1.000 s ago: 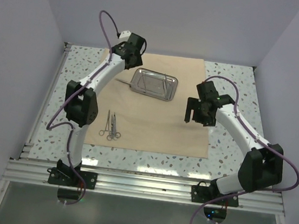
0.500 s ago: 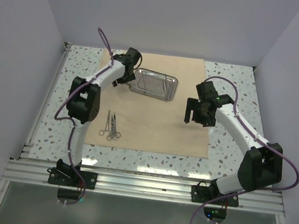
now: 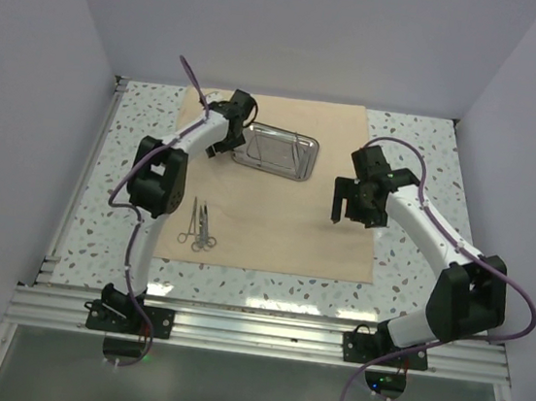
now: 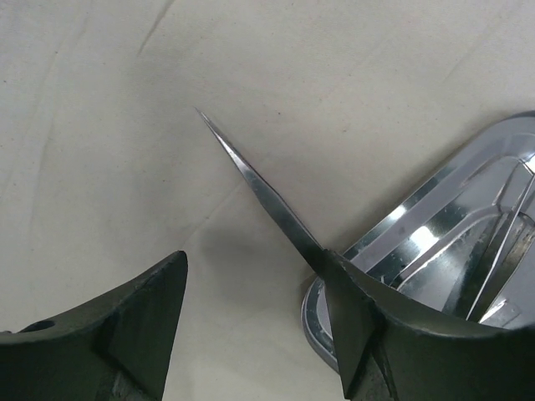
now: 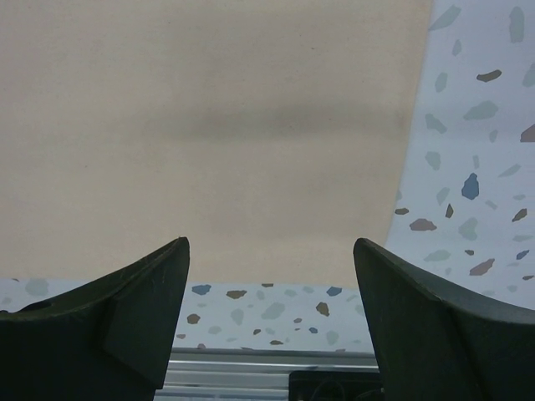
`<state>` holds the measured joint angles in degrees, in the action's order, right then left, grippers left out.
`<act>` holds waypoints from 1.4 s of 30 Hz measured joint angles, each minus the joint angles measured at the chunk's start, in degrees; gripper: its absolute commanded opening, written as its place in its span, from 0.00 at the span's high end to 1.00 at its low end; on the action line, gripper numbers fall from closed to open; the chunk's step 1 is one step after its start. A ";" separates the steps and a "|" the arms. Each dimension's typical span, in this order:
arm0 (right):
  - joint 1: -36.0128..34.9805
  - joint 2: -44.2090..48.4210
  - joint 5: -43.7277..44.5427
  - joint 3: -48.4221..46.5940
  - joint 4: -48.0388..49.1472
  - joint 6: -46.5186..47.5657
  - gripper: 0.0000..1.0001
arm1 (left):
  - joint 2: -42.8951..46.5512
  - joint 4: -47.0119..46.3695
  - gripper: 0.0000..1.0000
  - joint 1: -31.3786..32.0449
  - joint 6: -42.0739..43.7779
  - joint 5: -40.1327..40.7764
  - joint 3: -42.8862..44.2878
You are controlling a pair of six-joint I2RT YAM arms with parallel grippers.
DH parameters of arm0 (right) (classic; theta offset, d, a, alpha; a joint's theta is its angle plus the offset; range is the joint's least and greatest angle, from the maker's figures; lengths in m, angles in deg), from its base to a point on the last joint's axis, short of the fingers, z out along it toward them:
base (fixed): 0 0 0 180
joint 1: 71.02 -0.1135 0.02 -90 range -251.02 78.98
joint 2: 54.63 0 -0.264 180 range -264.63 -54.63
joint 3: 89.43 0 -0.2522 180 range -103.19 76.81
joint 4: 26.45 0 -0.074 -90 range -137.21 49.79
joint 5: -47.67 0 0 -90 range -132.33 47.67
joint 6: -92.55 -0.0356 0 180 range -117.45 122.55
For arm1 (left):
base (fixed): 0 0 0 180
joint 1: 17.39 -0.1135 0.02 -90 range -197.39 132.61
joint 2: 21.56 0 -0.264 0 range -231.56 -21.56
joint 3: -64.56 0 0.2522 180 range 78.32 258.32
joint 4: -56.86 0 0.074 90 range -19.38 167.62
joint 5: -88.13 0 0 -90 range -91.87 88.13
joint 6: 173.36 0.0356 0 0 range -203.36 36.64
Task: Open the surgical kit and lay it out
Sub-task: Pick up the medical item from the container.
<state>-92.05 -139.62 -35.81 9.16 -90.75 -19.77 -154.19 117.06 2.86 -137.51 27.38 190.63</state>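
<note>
The tan cloth (image 3: 275, 221) lies spread flat on the table. The steel tray (image 3: 276, 152) sits on its far part and holds thin instruments (image 4: 500, 242). Steel tweezers (image 4: 251, 177) stick out over the tray's left rim (image 4: 393, 230) onto the cloth. My left gripper (image 3: 220, 143) is open, low over the cloth at the tray's left end. In the left wrist view the left gripper (image 4: 255, 259) holds nothing, and the tweezers pass under its right finger (image 4: 359, 317). Two scissor-like instruments (image 3: 198, 224) lie on the cloth's near left. My right gripper (image 3: 349, 210) is open and empty above the cloth's right part (image 5: 217, 125).
The speckled table (image 3: 428, 171) borders the cloth on its left, right and near sides. A metal rail (image 3: 262, 332) runs along the near edge and also shows in the right wrist view (image 5: 251, 368). Grey walls enclose the table on three sides.
My left gripper has come down from above the cloth's far left to the tray's left end, over the tweezers. The right arm has not moved.
</note>
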 measured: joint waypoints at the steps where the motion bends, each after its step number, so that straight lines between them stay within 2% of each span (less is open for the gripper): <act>1: 0.00 -0.07 0.00 -0.15 -0.20 0.20 0.17 | -0.57 -0.09 0.31 0.00 -0.26 0.04 0.42; 8: 0.00 -0.42 -0.09 -0.57 -0.37 1.01 0.17 | -3.54 -0.55 0.32 -0.04 -0.79 0.57 5.64; 18: 0.00 -0.90 -0.24 -0.35 -0.20 1.20 0.17 | -6.40 -0.55 0.35 -0.35 -0.83 0.83 7.17; 22: 0.00 -1.07 -0.28 -0.11 0.04 1.20 0.17 | -7.69 0.07 0.47 -0.59 -0.87 0.98 8.46; 23: 0.00 -1.16 -0.28 -0.07 0.04 1.20 0.17 | -8.07 0.17 0.61 -0.59 -0.83 0.98 9.05; 25: 0.00 -1.44 -0.28 -0.07 0.09 1.20 0.17 | -8.59 0.44 0.78 -0.63 -0.76 1.09 9.84; 31: 0.00 -2.01 -0.28 -0.07 0.20 1.16 0.17 | -8.85 0.70 1.00 -0.90 -0.44 0.94 10.36; 37: 0.00 -2.03 -0.79 -0.07 0.42 0.72 0.17 | -8.68 0.59 1.00 -0.98 1.55 0.74 10.36; 42: 0.00 -2.05 -1.33 -0.17 0.59 0.24 0.17 | -6.88 0.24 1.00 -1.22 7.41 -1.25 10.34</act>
<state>-92.05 -141.67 -37.14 8.98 -90.16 -19.53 -161.08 117.30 1.64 -130.10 26.14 200.97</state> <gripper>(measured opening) 0.832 0.132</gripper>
